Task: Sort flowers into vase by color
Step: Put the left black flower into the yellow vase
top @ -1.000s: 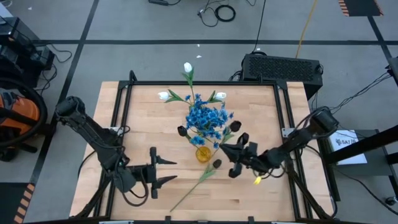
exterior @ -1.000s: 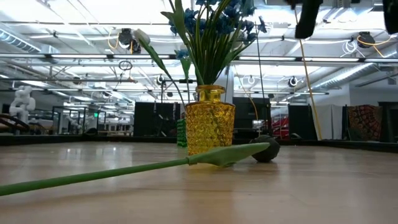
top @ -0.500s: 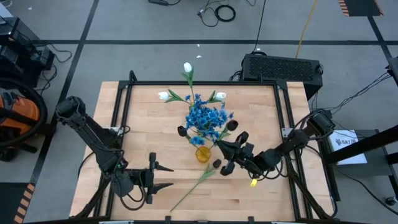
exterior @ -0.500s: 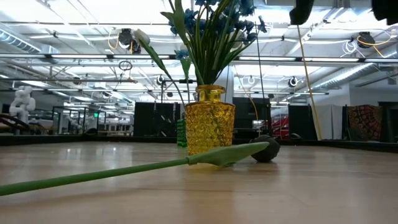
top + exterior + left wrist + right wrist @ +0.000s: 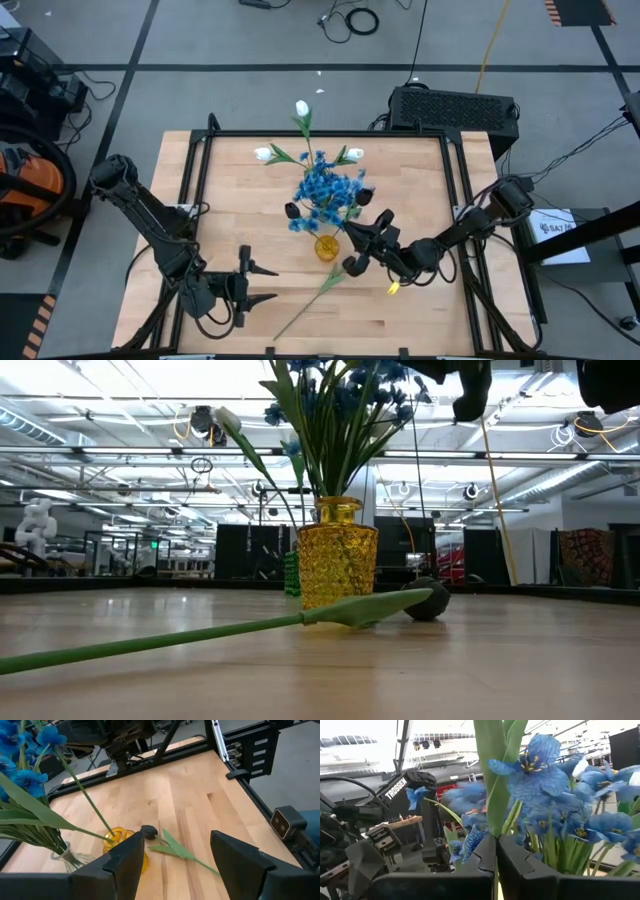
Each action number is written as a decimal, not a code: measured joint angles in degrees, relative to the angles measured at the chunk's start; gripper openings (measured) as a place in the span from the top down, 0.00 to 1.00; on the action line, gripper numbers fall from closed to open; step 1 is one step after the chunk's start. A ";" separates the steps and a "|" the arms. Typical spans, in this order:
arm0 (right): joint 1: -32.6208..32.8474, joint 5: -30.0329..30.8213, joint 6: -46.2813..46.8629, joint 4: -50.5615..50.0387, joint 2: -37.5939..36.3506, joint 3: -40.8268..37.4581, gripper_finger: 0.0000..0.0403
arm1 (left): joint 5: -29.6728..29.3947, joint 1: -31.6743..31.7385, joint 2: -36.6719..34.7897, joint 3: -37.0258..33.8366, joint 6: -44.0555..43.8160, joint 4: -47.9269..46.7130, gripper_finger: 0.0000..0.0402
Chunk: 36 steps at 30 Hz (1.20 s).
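Sorting looked more than half done. Most of the flowers already stood in or behind the small yellow bumpy glass vase near the middle of the high view: a bushy bunch of bright blue flowers, three white tulip buds sticking out toward the top of the frame, and a few small dark buds around the edges of the bunch.

One dark bud on a long green leafy stem was left lying flat on the pale wooden table. It lay just below the vase in the high view, its stem slanting down to the lower middle of the frame. In the low view its dark head rested just beside the vase.

The right gripper sat right of the vase, right up against the bunch. Its fingers were clenched, and a green stem rose out from between them, so it seemed to be holding a flower already in the bunch.

The left gripper waited at the lower left, well apart from the vase, with its fingers spread wide and nothing in them.

Bare wood lay open between the left gripper and the fallen stem. The black metal rail ran around the table edge, and the stem's tip lay near the bottom rail.
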 joint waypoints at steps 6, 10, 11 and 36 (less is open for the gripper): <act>-0.17 0.10 1.00 -1.56 0.40 -0.02 1.00 | 0.00 0.21 0.00 0.00 0.02 -0.01 0.42; -0.17 0.13 1.76 -3.02 0.38 -0.02 0.98 | 0.00 0.33 0.00 0.00 0.04 -0.27 0.42; -0.17 0.30 2.30 -3.69 0.38 -0.02 0.97 | 0.00 0.33 0.00 0.00 0.04 -0.39 0.42; 8.07 20.22 -7.39 -5.20 -5.14 -0.07 0.50 | 0.00 2.42 6.22 0.00 -1.23 0.00 0.42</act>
